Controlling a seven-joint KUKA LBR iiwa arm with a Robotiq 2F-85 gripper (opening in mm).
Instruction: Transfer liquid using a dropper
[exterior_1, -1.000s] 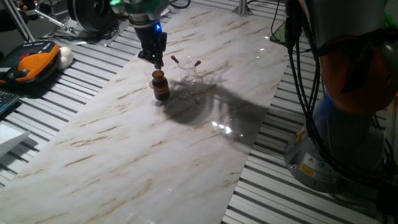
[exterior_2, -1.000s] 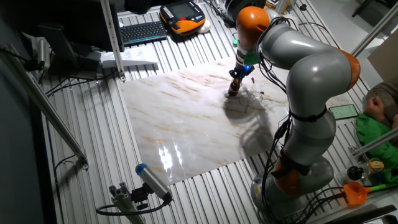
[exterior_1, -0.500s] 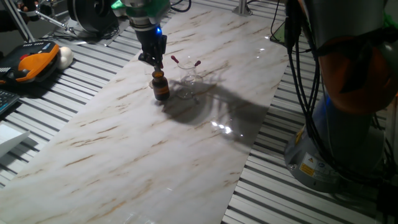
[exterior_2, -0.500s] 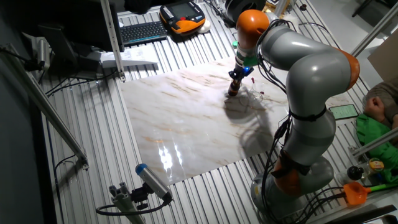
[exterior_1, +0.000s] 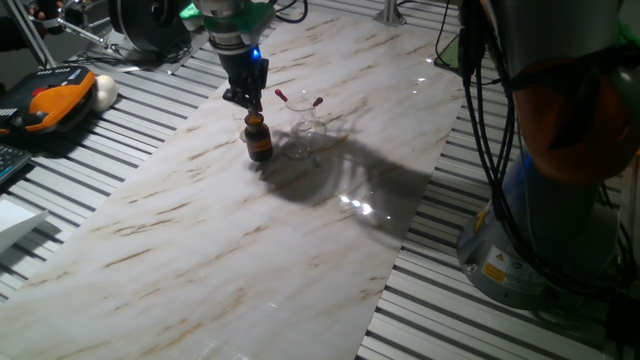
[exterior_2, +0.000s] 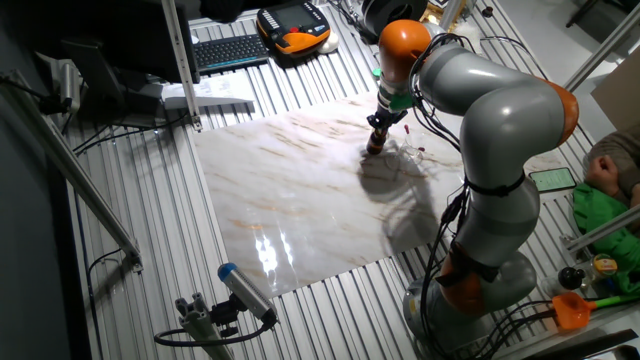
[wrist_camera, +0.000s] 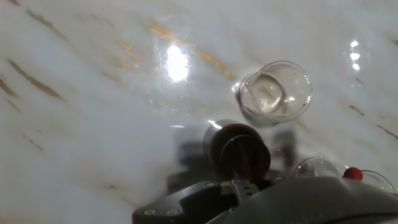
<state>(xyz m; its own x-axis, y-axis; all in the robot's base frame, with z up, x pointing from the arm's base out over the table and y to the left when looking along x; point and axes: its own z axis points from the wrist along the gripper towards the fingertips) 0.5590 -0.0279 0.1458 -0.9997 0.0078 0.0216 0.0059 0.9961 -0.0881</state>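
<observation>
A small brown glass bottle (exterior_1: 259, 138) stands open on the marble board (exterior_1: 230, 240). My gripper (exterior_1: 249, 99) hangs straight above its mouth, shut on a thin clear dropper; its bulb is hidden between the fingers. In the hand view the pipette (wrist_camera: 242, 159) reaches down into the bottle (wrist_camera: 239, 148) from my gripper (wrist_camera: 240, 185). A clear glass beaker (exterior_1: 305, 126) just right of the bottle holds two more droppers, their red bulbs (exterior_1: 280, 94) sticking out. In the other fixed view my gripper (exterior_2: 378, 121) sits over the bottle (exterior_2: 374, 147).
A small empty clear beaker (wrist_camera: 275, 93) stands beside the bottle. A glass with a red bulb (wrist_camera: 352, 173) is at the lower right of the hand view. An orange teach pendant (exterior_1: 45, 105) and a keyboard (exterior_2: 230, 50) lie off the board. The arm's base (exterior_1: 545, 200) stands to the right.
My gripper has shifted very slightly down and to the left above the bottle. The bottle and the beakers have not moved.
</observation>
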